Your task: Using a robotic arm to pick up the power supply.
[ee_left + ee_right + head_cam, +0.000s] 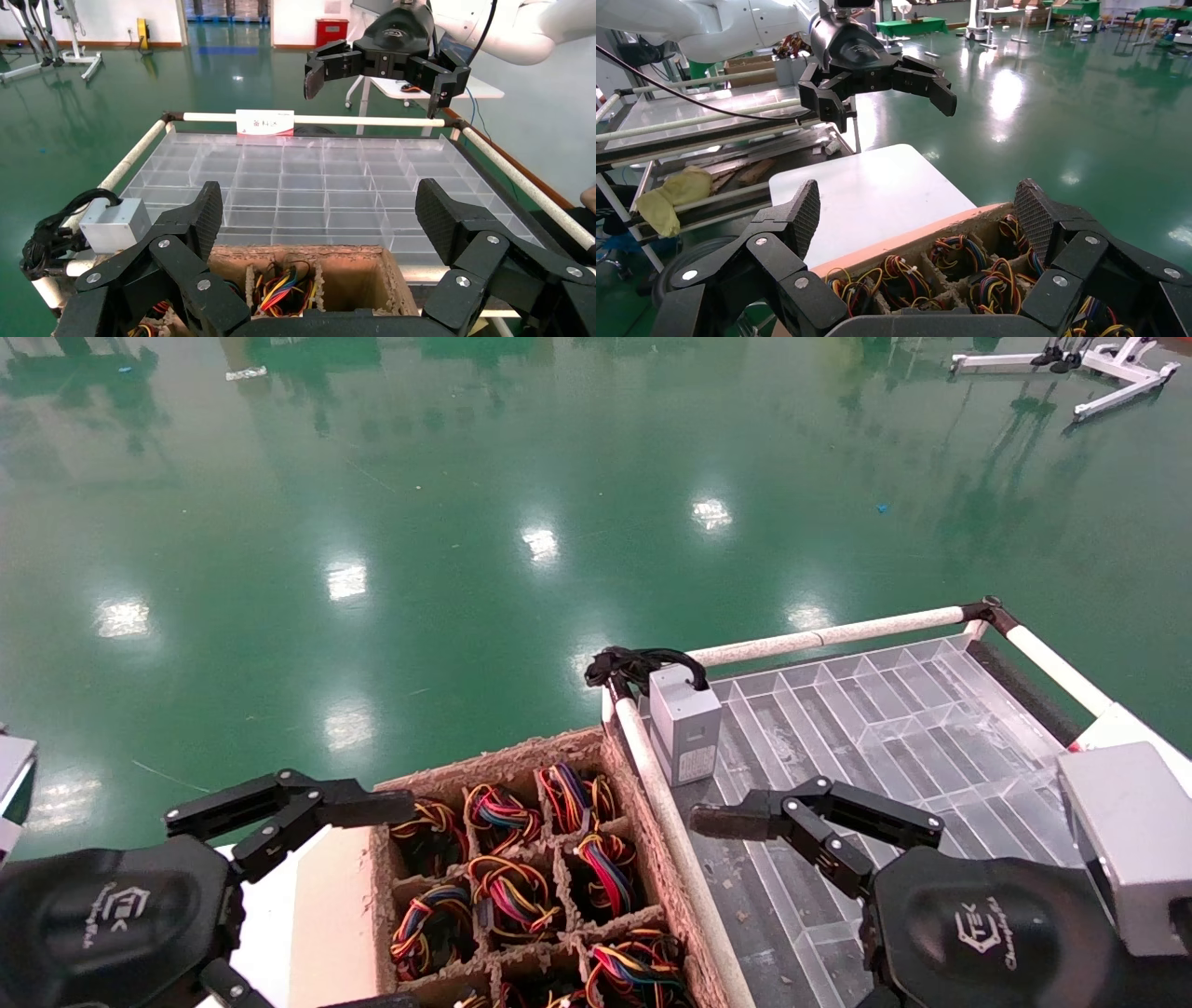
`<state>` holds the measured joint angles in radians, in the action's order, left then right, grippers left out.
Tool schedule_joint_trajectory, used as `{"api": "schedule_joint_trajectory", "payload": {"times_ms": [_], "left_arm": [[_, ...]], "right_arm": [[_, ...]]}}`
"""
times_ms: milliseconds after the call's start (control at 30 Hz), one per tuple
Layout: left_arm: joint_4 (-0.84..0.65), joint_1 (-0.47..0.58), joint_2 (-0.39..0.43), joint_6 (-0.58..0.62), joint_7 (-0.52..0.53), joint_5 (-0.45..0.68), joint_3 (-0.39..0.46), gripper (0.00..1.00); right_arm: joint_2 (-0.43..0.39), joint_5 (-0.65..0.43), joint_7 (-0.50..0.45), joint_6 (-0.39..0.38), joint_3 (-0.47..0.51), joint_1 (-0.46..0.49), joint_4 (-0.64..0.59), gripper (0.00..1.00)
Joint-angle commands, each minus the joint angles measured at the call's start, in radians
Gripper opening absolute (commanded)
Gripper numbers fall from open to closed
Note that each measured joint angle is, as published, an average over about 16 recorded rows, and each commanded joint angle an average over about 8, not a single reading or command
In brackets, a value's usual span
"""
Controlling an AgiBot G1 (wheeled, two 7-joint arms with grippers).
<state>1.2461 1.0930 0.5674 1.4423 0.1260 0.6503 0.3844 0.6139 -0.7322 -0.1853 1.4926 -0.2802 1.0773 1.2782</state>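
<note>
Cardboard crate point(643, 859), divided into cells, serves as the anchor here: most cells hold a power supply point(507, 896) sunk deep so that mostly its looped red, orange, yellow and blue wires show, which suggests a gripper would have to reach down into a cell from above. The left gripper point(279, 812) hangs just off the crate's left rim, over a white tabletop point(877, 189), its fingers spread wide with nothing between them. The right gripper point(745, 817) hangs on the crate's other side, above a clear partitioned tray point(894, 710), fingers likewise spread and empty. Both look poised for an approach rather than a grasp; neither touches anything. Beyond the crate's far right corner, a grey box with a black cable point(684, 724) stands upright against the tray's white rail point(838, 635), set apart from the wired units.
</note>
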Motion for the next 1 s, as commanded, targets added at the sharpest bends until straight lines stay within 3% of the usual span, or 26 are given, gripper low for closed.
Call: {"api": "schedule_joint_trajectory", "payload": {"times_ms": [33, 267, 533, 1000], "left_arm": [[0.000, 0.000, 0.000, 0.000, 0.000, 0.000, 0.000, 1.00], [0.000, 0.000, 0.000, 0.000, 0.000, 0.000, 0.000, 1.00], [0.000, 0.000, 0.000, 0.000, 0.000, 0.000, 0.000, 0.02], [0.000, 0.000, 0.000, 0.000, 0.000, 0.000, 0.000, 0.00]], "right_arm": [[0.000, 0.000, 0.000, 0.000, 0.000, 0.000, 0.000, 1.00], [0.000, 0.000, 0.000, 0.000, 0.000, 0.000, 0.000, 1.00], [0.000, 0.000, 0.000, 0.000, 0.000, 0.000, 0.000, 1.00], [0.000, 0.000, 0.000, 0.000, 0.000, 0.000, 0.000, 1.00]]}}
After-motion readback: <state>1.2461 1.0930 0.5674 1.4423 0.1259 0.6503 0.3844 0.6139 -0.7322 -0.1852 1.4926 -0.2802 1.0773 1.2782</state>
